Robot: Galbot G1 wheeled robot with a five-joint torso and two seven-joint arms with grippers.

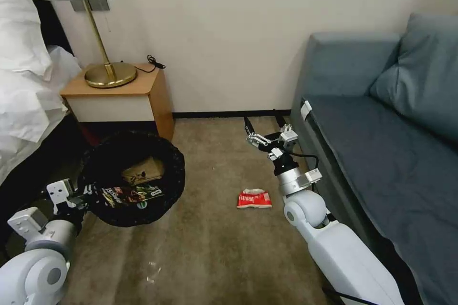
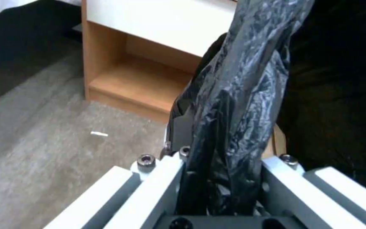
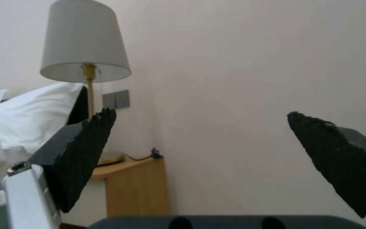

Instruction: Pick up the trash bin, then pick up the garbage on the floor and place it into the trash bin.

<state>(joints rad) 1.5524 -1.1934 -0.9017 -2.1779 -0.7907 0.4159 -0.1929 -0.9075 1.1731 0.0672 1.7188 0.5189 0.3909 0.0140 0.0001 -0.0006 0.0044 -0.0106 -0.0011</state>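
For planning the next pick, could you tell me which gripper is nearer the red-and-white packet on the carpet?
Right. The right gripper hangs open above the floor just beyond the red-and-white packet; the left gripper is farther off, clamped on the black-lined trash bin.

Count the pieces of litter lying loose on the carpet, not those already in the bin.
1: a red-and-white packet on the carpet between the trash bin and the sofa. A small white scrap near the nightstand may also count.
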